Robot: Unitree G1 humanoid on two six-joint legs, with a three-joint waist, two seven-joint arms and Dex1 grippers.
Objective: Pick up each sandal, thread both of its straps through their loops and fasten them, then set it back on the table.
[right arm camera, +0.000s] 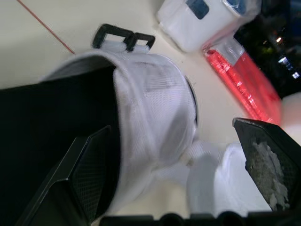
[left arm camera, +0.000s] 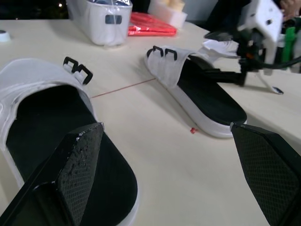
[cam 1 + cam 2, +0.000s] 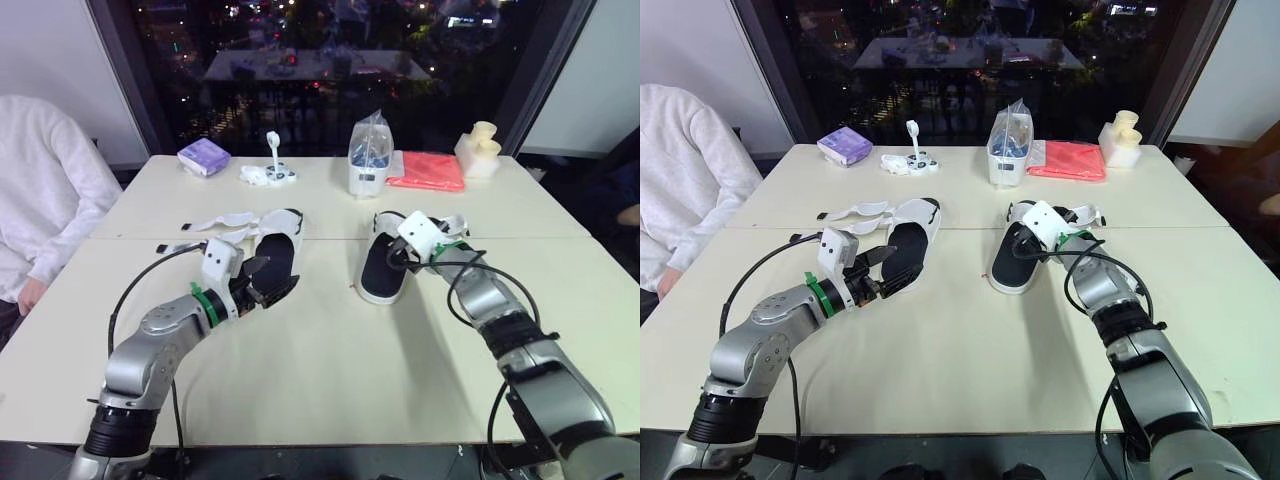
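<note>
Over the left sandal (image 3: 270, 247), the left gripper (image 3: 272, 280) reaches forward, agape.

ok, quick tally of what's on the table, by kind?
Sandals: 2, left sandal, right sandal
Purple packet: 1
White container with bag: 1
Red flat pack: 1
Small white gadget: 1
Cream block: 1
Total: 7

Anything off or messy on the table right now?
Nothing spilled or broken. The left sandal has its straps sprawled flat over the table, unthreaded; the right sandal is undone too.
</note>
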